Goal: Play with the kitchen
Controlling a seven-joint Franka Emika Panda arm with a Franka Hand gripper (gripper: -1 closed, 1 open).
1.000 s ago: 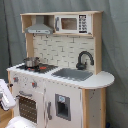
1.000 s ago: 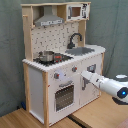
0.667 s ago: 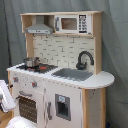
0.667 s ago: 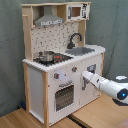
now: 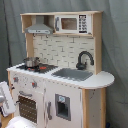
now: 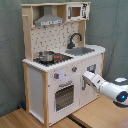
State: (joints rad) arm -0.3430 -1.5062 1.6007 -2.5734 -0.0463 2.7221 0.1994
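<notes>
The tall white and light-wood toy kitchen (image 5: 57, 75) stands upright on the tabletop against a grey curtain (image 5: 114, 45), its long axis vertical. The white arm (image 6: 107, 86) reaches its front panel; I cannot tell the pincer's state. Bulky, rigid; I'd grab the oven handle (image 6: 65, 85).
</notes>
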